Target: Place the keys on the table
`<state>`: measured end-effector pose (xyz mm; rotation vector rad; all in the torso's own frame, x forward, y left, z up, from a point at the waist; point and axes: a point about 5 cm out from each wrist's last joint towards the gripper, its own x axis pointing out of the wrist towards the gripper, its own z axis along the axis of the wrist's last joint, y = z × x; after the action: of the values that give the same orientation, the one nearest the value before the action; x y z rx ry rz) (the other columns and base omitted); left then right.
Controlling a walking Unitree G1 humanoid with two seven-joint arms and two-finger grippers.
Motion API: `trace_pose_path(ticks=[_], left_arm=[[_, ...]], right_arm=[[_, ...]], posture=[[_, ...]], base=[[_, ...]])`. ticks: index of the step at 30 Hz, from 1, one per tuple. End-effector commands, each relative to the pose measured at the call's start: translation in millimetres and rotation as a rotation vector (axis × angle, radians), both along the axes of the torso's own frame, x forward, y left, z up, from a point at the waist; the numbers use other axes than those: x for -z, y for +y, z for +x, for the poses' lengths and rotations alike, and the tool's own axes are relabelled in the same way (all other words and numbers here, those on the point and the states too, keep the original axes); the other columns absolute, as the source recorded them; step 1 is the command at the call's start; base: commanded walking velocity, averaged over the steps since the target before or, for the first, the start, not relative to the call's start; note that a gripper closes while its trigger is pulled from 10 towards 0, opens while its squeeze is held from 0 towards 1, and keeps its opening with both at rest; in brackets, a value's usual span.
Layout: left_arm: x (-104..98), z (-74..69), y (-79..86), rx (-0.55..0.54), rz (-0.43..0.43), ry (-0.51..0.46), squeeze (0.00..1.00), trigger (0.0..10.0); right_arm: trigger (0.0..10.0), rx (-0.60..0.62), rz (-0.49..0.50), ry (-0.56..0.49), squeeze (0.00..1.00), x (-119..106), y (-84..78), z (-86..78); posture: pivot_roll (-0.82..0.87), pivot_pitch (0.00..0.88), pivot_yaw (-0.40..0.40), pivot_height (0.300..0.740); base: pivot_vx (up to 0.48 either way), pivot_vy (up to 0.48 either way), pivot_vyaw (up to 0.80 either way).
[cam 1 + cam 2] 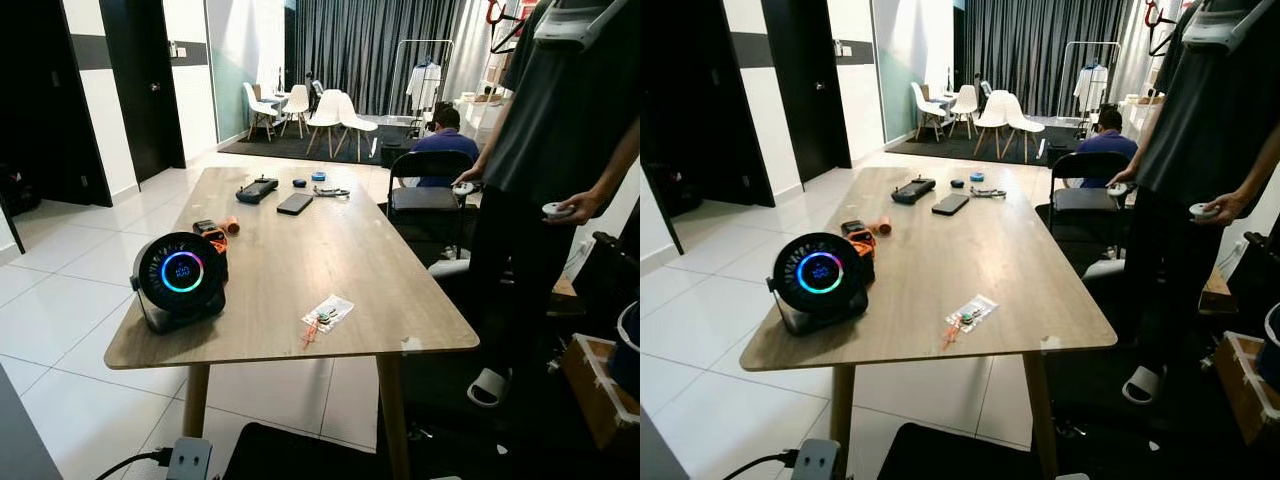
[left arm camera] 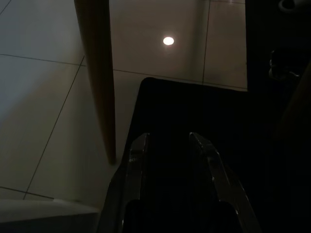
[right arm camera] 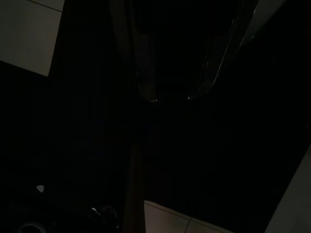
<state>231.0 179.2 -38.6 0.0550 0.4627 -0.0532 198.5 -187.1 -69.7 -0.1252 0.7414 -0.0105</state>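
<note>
Keys [image 1: 325,317] lay on the table [image 1: 300,250], in or on a clear plastic sleeve near the table's near edge, just right of the round fan [image 1: 181,277] with the lit ring. Nothing touched them.

Left tool [image 2: 170,141] hung low below the tabletop, fingers parted and empty, pointing at the tiled floor beside a wooden table leg [image 2: 98,77] and over a dark mat [image 2: 194,121]. Right tool [image 3: 171,99] also hung low over dark ground; fingers parted at the tips, nothing visible between them, though the view was very dark.

Judgement: keys sat well above and ahead of both tools, so the placing looked finished, arms idle. If a re-place were needed:
- raise the arm clear of the table edge before reaching in; the leg sat just beside the left tool
- approach from above, pinch the keyring rather than the slippery sleeve
- keep clear of the fan
- set down flat, away from the edge, and let go only once weight was on the wood

A person [image 1: 560,150] stood beside the table's right side, holding controllers; best to keep the right arm's swing tight.
</note>
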Motion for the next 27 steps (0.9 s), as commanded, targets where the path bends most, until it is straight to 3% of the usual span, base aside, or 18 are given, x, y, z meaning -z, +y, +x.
trace_pose_path(ticks=[1, 6, 27], left_arm=[[-0.8, 2.4, 0.0, 0.028, 0.029, 0.008, 0.0, 10.0], [0.7, 2.1, -1.8, 0.029, 0.033, 0.024, 0.0, 10.0], [0.0, 3.9, -0.4, 0.022, 0.013, 0.03, 0.0, 10.0]], right_arm=[[10.0, -0.002, 0.007, 0.005, 0.0, 1.2, 2.1, -1.7], [10.0, 0.001, 0.009, 0.006, 0.0, 1.6, 2.7, -2.4], [10.0, 0.01, 0.008, 0.009, 0.0, 2.5, 1.4, -4.4]], posture=[[0.02, 0.016, -0.012, 0.74], [0.02, 0.022, -0.008, 0.74], [0.02, 0.024, -0.002, 0.74]], base=[[0.0, -0.48, 0.0], [0.0, -0.48, 0.0], [0.0, 0.0, 0.0]])
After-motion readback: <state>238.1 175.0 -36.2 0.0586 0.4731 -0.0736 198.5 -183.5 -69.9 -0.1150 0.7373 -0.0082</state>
